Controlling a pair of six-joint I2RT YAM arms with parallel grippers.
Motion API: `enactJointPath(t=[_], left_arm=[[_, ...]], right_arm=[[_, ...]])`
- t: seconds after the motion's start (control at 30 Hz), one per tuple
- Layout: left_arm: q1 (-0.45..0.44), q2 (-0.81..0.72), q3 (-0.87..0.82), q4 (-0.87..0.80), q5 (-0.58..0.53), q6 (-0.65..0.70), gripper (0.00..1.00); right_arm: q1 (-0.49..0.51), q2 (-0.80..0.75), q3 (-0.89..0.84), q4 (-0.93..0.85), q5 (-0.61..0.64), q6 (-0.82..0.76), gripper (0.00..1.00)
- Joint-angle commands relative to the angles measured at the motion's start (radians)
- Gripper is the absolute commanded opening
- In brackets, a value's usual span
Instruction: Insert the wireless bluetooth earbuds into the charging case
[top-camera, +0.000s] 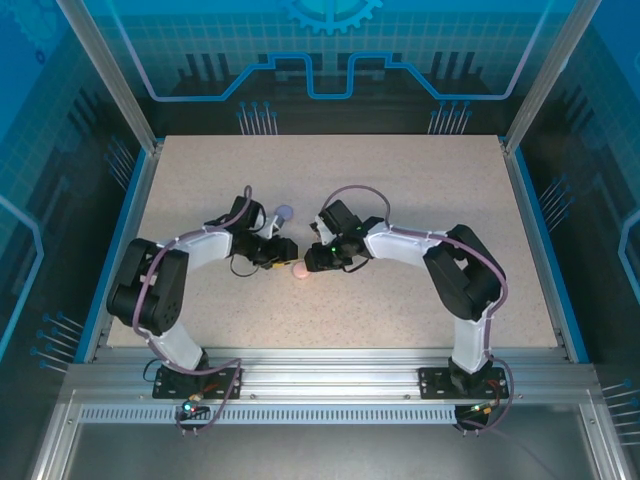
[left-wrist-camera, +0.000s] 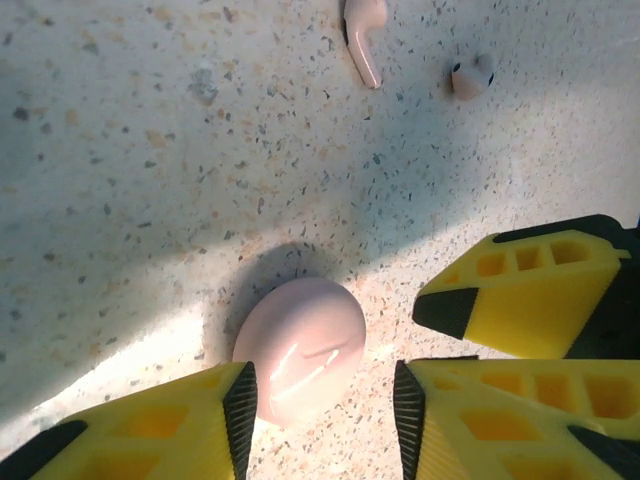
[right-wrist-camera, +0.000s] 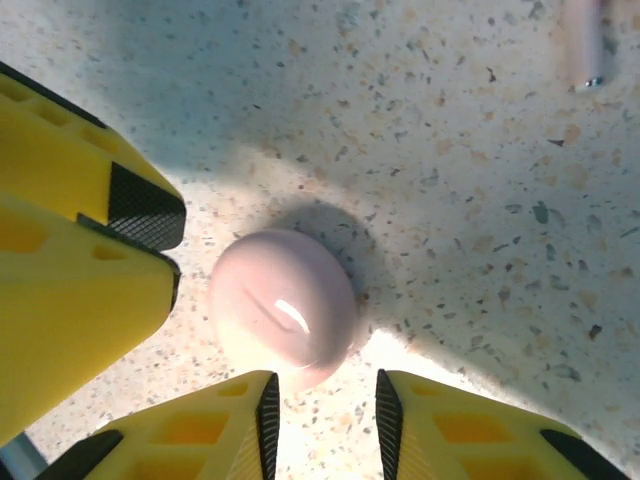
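Near the table's middle the shut pink case lies between both arms. The left gripper and right gripper stand slightly open and empty, probably to brace and open it. Two pink earbuds lie loose just beyond.

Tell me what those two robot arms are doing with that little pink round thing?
Both arms are bent in over a round pink charging case lying on the table. The left gripper and the right gripper sit close to it, one on each side, with their jaws a little apart. Neither seems to be squeezing it. The case looks shut. Two pale pink earbuds lie loose on the table nearby, not in the case yet.
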Motion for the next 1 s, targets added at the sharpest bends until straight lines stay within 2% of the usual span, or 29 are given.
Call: enactJointPath(t=[0.0, 0.23, 0.43, 0.97], left_arm=[[0.008, -0.041, -0.042, 0.06, 0.023, -0.049, 0.45], [0.024, -0.033, -0.113, 0.177, 0.085, -0.111, 0.45], [0.024, -0.014, -0.154, 0.244, 0.105, -0.147, 0.44], [0.024, 0.04, -0.164, 0.253, 0.092, -0.138, 0.46]], right_arm=[[-0.016, -0.027, -0.029, 0.031, -0.057, 0.028, 0.35], [-0.035, -0.004, -0.055, 0.087, -0.103, 0.108, 0.36], [-0.046, 0.025, -0.062, 0.132, -0.147, 0.135, 0.32], [-0.045, 0.09, -0.023, 0.118, -0.153, 0.14, 0.3]])
